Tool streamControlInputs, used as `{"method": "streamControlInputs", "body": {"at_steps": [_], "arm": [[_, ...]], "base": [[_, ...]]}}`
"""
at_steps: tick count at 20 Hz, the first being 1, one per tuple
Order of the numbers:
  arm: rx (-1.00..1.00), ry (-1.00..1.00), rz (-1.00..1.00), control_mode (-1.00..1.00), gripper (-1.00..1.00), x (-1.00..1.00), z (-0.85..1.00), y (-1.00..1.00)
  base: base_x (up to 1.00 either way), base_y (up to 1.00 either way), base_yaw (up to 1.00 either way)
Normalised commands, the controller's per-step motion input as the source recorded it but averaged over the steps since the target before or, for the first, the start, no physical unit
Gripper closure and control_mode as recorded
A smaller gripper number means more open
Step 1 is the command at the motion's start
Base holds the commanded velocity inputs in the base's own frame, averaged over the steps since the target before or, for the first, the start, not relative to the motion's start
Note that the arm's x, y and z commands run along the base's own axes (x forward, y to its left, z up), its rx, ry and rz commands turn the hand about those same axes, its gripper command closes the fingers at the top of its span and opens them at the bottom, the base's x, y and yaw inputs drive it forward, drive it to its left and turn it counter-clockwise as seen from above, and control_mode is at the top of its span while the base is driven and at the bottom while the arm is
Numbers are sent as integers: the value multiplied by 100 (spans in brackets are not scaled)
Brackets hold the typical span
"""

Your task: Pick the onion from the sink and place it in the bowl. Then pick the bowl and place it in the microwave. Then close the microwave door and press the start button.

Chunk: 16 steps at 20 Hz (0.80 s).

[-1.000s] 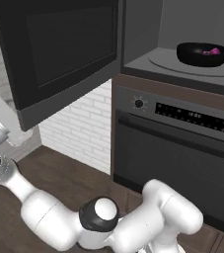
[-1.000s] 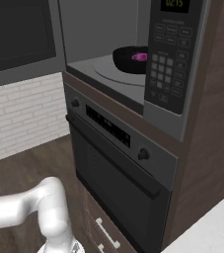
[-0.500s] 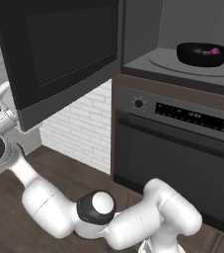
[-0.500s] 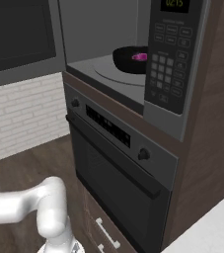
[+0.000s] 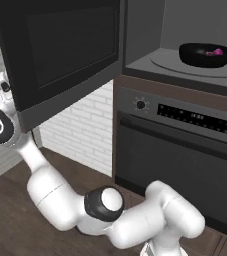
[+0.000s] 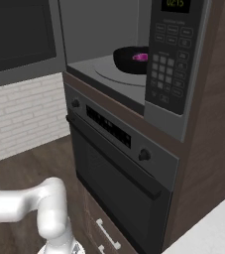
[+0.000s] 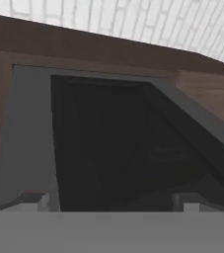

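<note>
The microwave (image 6: 169,69) stands open above an oven. Inside it, the black bowl (image 5: 205,54) (image 6: 130,58) rests on the round turntable plate, with the pink onion (image 5: 216,51) (image 6: 140,57) lying in it. The microwave door (image 5: 65,55) is swung wide out to the left. My gripper (image 5: 4,85) is at the door's far left edge, behind its outer side, well away from the bowl. In the hand view the door's dark window (image 7: 118,143) and grey frame loom close, and my gripper (image 7: 111,202) is open with nothing between its tips. The sink is out of view.
The oven (image 5: 185,150) (image 6: 119,163), with its knobs and display strip, sits directly below the microwave. A white brick wall (image 5: 80,130) runs behind the door, above a dark wood surface (image 5: 5,210). My own arm curls across the lower foreground.
My hand has risen along the door's far left edge, closer to its outer face. The door's lower corner is where it was. Bowl and onion have not moved.
</note>
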Motion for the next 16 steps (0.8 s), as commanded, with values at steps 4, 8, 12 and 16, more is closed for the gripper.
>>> {"method": "streamControlInputs", "body": {"at_steps": [4, 8, 12, 16], "arm": [[6, -7, -6, -100, -100, -38, 71, -74], [15, -6, -3, -100, -100, -51, 51, -98], [18, -5, -1, -100, -100, -64, 41, -100], [15, -3, 0, -100, -100, -71, 34, -100]], "base": [[0, 0, 0], [0, 0, 0], [0, 0, 0], [0, 0, 0]]}}
